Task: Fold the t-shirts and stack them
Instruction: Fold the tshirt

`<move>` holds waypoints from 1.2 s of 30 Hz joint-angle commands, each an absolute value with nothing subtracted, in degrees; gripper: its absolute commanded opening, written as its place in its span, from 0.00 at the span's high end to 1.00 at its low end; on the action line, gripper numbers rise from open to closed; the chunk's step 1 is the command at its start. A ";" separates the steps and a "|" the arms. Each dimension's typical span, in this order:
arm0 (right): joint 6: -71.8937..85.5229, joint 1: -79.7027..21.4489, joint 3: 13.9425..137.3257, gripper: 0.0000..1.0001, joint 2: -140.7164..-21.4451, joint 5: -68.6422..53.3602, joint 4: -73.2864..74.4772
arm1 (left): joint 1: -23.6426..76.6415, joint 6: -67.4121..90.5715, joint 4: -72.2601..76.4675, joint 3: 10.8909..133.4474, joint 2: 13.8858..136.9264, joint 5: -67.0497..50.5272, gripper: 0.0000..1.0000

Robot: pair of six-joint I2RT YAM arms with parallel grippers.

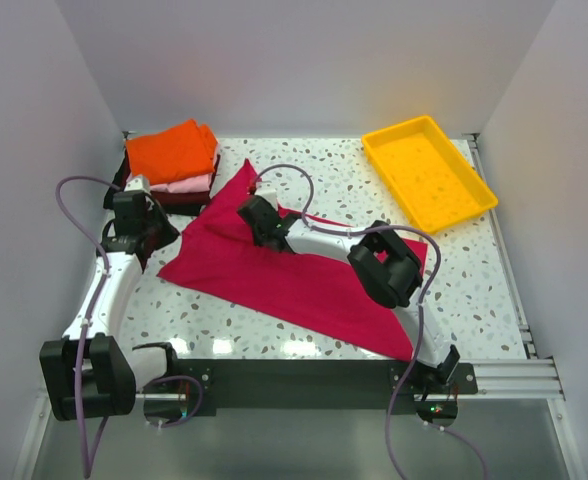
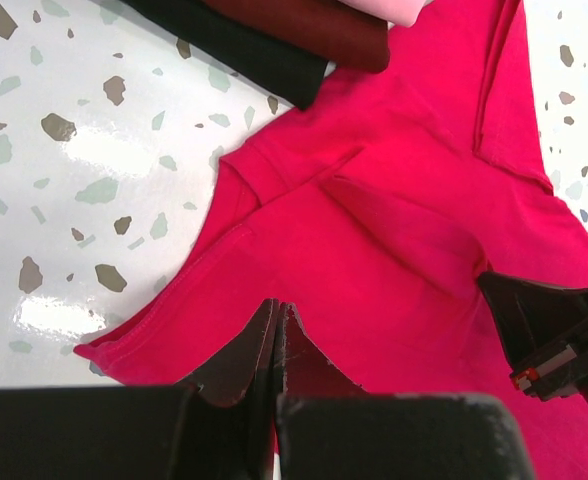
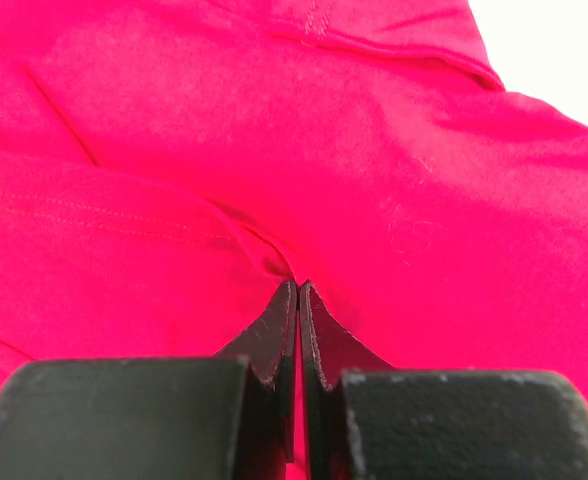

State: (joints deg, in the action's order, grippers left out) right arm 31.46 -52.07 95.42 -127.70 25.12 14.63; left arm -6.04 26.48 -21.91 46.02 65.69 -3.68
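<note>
The crimson-magenta t-shirt [image 1: 304, 290] lies spread and rumpled across the middle of the table. It also shows in the left wrist view [image 2: 394, 230] and fills the right wrist view [image 3: 374, 150]. My right gripper [image 1: 256, 216] [image 3: 297, 287] is shut on a pinched fold of it near its upper part, with creases running to the tips. My left gripper [image 1: 164, 235] [image 2: 277, 308] is shut over the shirt's left edge, with no pinched fold showing. Folded orange [image 1: 169, 150], pale pink [image 1: 189, 184] and dark maroon [image 1: 179, 199] shirts are stacked at the back left.
An empty yellow plastic tray [image 1: 429, 175] sits at the back right. The stack's maroon shirt [image 2: 314, 25] and a black layer [image 2: 244, 50] lie just beyond the crimson shirt. The right arm [image 2: 549, 335] shows at the right. White walls enclose the table.
</note>
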 commanded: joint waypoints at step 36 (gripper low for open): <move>43.60 -49.75 87.54 0.44 -115.68 33.22 23.46 | -6.59 24.35 -21.09 45.70 67.41 -6.42 1.00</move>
State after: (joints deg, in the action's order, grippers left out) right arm 43.88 -50.59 88.25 -122.39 28.01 21.21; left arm -6.07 25.85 -21.93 46.02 67.18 -5.41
